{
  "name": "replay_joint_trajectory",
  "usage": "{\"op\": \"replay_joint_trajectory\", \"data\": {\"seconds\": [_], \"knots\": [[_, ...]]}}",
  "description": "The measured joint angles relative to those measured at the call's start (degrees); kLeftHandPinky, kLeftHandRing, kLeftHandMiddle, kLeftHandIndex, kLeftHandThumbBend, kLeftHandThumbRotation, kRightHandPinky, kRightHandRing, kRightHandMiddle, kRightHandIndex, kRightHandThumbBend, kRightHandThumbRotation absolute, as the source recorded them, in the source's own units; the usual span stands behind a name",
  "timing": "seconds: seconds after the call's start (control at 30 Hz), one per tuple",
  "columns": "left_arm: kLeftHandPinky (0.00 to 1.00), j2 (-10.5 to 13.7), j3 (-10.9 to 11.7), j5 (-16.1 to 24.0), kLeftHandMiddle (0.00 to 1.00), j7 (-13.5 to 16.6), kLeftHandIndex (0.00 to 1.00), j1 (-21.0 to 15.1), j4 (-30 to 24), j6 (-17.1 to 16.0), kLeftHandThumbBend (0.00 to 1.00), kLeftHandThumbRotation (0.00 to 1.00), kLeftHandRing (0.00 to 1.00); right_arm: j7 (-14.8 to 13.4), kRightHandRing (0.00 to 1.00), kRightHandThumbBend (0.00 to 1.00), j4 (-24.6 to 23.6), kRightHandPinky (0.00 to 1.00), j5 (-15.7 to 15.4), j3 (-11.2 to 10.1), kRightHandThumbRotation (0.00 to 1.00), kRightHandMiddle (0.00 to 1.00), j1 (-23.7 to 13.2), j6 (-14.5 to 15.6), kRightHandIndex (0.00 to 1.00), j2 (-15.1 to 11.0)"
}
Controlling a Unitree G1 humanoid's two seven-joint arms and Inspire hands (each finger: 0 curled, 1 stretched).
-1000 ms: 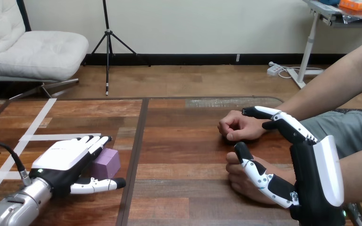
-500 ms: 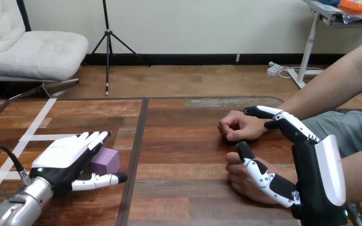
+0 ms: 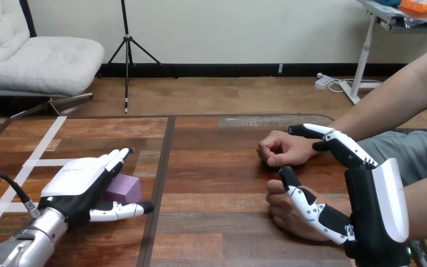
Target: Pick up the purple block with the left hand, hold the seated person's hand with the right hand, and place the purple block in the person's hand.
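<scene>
A purple block (image 3: 124, 188) lies on the wooden table (image 3: 217, 167) at the lower left. My left hand (image 3: 80, 183) hovers over its left side, open, fingers straight above the block and thumb stretched out in front of it. At the right, my right hand (image 3: 367, 206) stands open and upright. Its thumb lies across the person's nearer hand (image 3: 284, 214), which rests on the table. Its fingers reach toward the wrist of the person's farther hand (image 3: 281, 149), a loose fist. I see no finger curled round either hand.
White tape strips (image 3: 39, 150) cross the table's left part. A dark seam (image 3: 164, 167) runs down the tabletop just right of the block. The person's forearms (image 3: 389, 105) come in from the right edge.
My left hand has slid a little forward and right over the block, its thumb now farther right. The right hand and the person's hands have hardly moved.
</scene>
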Motion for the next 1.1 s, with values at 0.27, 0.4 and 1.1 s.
{"op": "replay_joint_trajectory", "data": {"seconds": [0.27, 0.4, 1.1], "knots": [[0.84, -0.3, 0.0, 0.0, 0.97, 0.2, 0.98, 0.0, 0.0, 0.2, 0.72, 0.73, 0.93, 0.0, 0.73, 0.39, 0.0, 0.65, 0.0, 0.0, 0.29, 0.72, 0.0, 0.0, 0.7, 0.0], [0.84, -0.5, 0.0, 0.0, 0.97, 0.5, 0.98, 0.0, 0.1, 0.4, 0.72, 0.73, 0.92, 0.0, 0.73, 0.39, 0.0, 0.65, 0.0, 0.0, 0.29, 0.72, 0.0, 0.0, 0.69, 0.0], [0.73, -2.4, 0.0, -0.6, 0.88, 1.1, 0.93, 0.0, 0.5, 1.3, 0.71, 0.64, 0.83, 0.1, 0.73, 0.39, -0.3, 0.65, 0.0, -0.1, 0.28, 0.72, 0.0, 0.2, 0.7, 0.0]]}}
